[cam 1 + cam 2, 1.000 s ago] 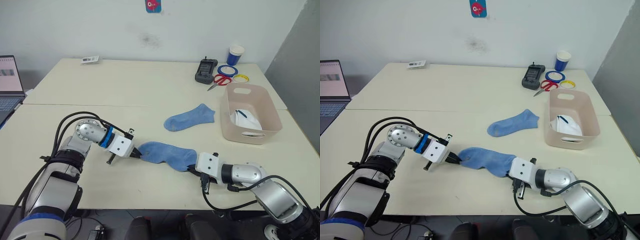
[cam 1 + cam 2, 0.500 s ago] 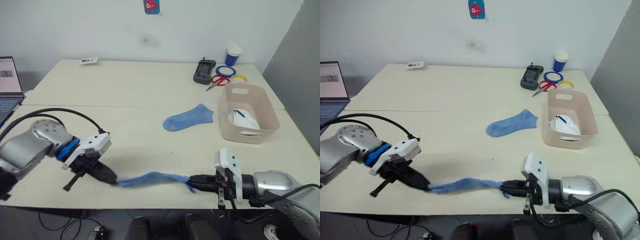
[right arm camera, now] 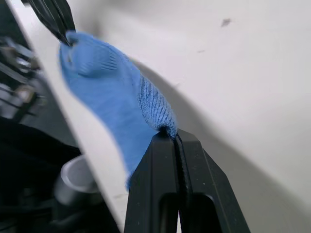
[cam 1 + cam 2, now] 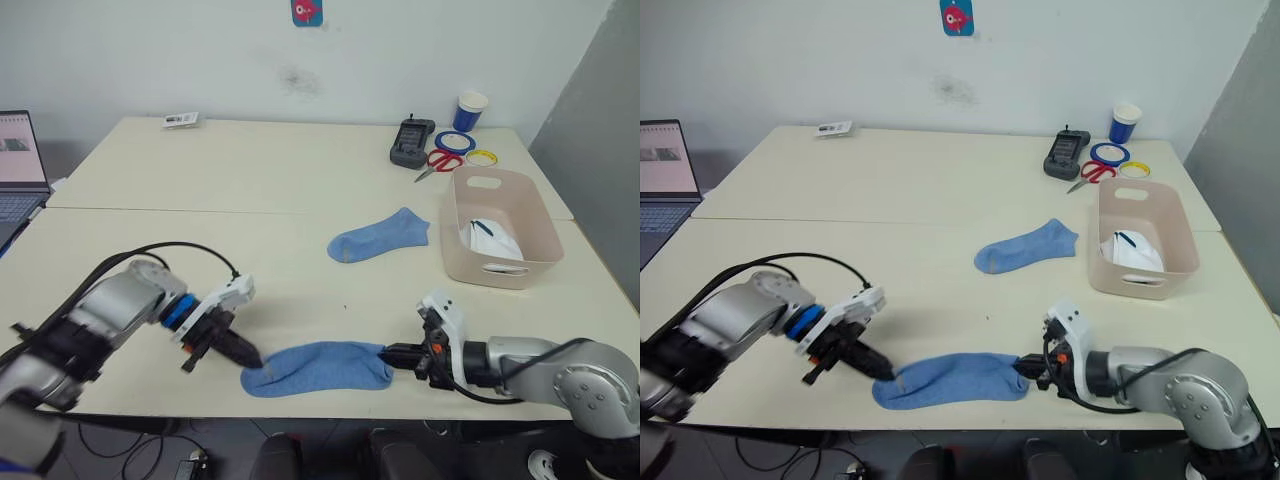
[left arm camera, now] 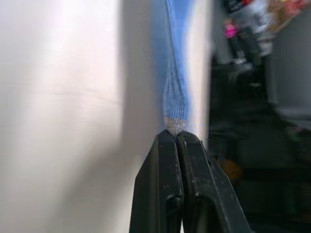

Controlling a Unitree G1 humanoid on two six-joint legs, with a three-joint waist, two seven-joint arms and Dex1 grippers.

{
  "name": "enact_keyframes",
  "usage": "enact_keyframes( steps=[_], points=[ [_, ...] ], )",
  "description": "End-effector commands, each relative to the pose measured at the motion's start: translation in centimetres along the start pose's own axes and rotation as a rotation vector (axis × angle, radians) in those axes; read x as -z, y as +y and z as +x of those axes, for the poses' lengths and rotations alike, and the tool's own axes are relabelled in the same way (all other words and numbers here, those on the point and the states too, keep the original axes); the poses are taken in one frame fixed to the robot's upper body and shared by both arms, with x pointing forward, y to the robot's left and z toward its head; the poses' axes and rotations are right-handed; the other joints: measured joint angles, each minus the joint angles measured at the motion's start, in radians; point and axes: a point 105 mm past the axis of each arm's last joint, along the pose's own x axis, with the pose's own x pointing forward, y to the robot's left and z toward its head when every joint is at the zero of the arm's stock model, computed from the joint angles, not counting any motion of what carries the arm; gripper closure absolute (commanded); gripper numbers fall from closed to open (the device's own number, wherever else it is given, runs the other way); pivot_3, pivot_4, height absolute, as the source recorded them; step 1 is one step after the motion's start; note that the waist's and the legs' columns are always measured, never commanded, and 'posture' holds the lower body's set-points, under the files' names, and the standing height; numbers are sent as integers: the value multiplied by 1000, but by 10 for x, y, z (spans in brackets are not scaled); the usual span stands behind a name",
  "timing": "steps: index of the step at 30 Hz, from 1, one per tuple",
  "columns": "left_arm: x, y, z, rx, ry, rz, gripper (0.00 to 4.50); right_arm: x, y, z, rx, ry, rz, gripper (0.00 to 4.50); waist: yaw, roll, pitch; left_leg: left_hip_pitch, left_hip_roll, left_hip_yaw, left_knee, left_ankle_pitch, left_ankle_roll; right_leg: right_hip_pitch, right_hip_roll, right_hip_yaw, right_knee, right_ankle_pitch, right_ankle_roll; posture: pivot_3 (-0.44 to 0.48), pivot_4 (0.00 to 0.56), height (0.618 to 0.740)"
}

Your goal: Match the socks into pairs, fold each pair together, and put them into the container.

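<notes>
- A light blue ankle sock of soft cloth [image 4: 318, 367] is held just above the surface near the front edge of the cream-coloured table [image 4: 250, 180], stretched between the two grippers.
- The left gripper [image 4: 250, 360] pinches one end of this sock; in the left wrist view its black fingers [image 5: 167, 160] are pressed together on a thin edge of the cloth.
- The right gripper [image 4: 388, 352] grips the opposite end; in the right wrist view its jaws are closed tight on the ribbed edge of the sock.
- A second light blue ankle sock [image 4: 378, 237] lies flat farther back on the table, well apart from the first and just left of the bin.
- The pale pink-beige rectangular plastic bin with oval handle slots [image 4: 500, 268] stands at the right side of the table and holds white cloth with a dark mark [image 4: 491, 240].
- Behind the bin sit red-handled scissors [image 4: 436, 161], blue and yellow tape rolls [image 4: 460, 146], a black device [image 4: 411, 141] and a blue-and-white paper cup [image 4: 470, 110].
- An open laptop [image 4: 18, 165] stands at the far left.
</notes>
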Motion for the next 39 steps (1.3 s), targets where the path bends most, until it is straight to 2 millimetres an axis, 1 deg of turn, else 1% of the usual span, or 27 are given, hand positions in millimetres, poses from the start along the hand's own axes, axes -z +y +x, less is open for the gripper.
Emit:
enact_keyframes(
  steps=[1, 3, 6, 8, 13, 15, 17, 20, 23, 25, 28, 31, 33, 36, 38, 39],
  points=[
    [-2, 22, -3, -69, 51, 47, 4500, -7, -15, 2, 76, 2, -48, 4487, 0, 0, 0, -1, 0, 0, 0, 0, 0, 0, 0, 0, 0, 0, 0, 0, 150, 732],
    [-8, 34, -1, -101, 61, 82, 4500, -14, -24, 3, 123, -10, -77, 4487, 1, 0, 0, -1, 0, 0, 0, 0, 0, 0, 0, 0, 0, 0, 0, 0, 150, 732],
    [-13, 43, 2, -118, 62, 114, 4500, -25, -29, 2, 158, -61, -118, 3807, 2, 1, -1, -1, 0, 0, 1, 0, 0, 0, 0, 0, 0, 0, 0, 0, 150, 732],
    [-18, 47, 3, -134, 34, 140, 4500, -26, -29, -1, 172, -76, -144, 3185, 3, 3, -2, -1, -1, 0, 0, 0, 0, 0, -1, 0, 0, 0, 0, 0, 150, 732],
    [-28, 54, 0, -186, -37, 205, 4500, -30, -34, -14, 248, -124, -212, 1366, 3, 3, -2, -1, 0, 0, 1, 0, 0, 1, -1, -1, 0, 0, 0, 0, 150, 732],
    [-35, 49, -9, -186, -108, 209, 4500, -36, -27, -24, 270, -177, -311, 716, 3, 3, -2, -1, -1, 0, 1, 0, 0, 1, -1, -1, 0, 0, 0, 0, 150, 732],
    [-34, 42, -15, -165, -145, 178, 4500, -37, -22, -28, 276, -211, -366, 35, 1, 2, -1, -2, 0, -1, 0, 0, 0, 1, -1, -1, 0, 0, 0, 0, 150, 732],
    [-26, 33, -17, -156, -171, 156, 4500, -35, -17, -30, 278, -244, -382, 35, -8, 2, -1, -1, 1, -1, 0, 0, 0, 0, -1, 0, -1, 0, 0, 0, 150, 732],
    [-12, 18, -11, -113, -163, 106, 4500, -33, -13, -28, 277, -256, -393, 35, -14, 2, -1, 0, 2, -1, 0, 0, 0, 0, -1, 0, 1, 0, 0, 0, 150, 732],
    [-4, 14, -7, -113, -154, 90, 4500, -31, -11, -25, 267, -258, -397, 35, -15, 2, -1, 0, 2, -2, 0, 0, 0, 0, -1, -1, 1, 0, 0, 0, 150, 732],
    [0, 16, -7, -154, -165, 77, 4500, -30, -5, -21, 241, -255, -411, 35, -14, 2, -1, 1, 2, -2, 0, 0, 0, 1, -1, -1, 2, 0, 0, 0, 150, 732],
    [-1, 25, -12, -231, -169, 146, 3911, -28, -2, -18, 222, -244, -430, 0, -9, 2, -1, 1, 1, -1, 0, 0, 0, 1, -1, 0, 1, 0, 0, 0, 150, 732],
    [-7, 31, -18, -292, -197, 189, 3329, -27, 0, -17, 210, -238, -444, 0, -8, 2, -1, 1, 1, -1, 0, 0, 0, 1, -2, 0, 1, 0, 0, 0, 150, 732],
    [-20, 41, -31, -387, -259, 241, 2328, -25, 5, -16, 193, -234, -466, 0, -6, 2, -1, 1, 1, -1, 0, 0, 0, 1, -2, 0, 1, 0, 0, 0, 150, 732],
    [-27, 42, -37, -408, -296, 256, 1674, -25, 9, -15, 182, -243, -481, 0, -5, 1, -1, 0, 1, -1, 0, 0, 0, 1, -2, 0, 1, 0, 0, 0, 150, 732],
    [-33, 37, -40, -394, -319, 269, 1353, -26, 12, -14, 169, -255, -486, 0, -6, 1, -1, 0, 1, -1, 0, 0, 0, 1, -2, 0, 1, 0, 0, 0, 150, 732]
  ],
)
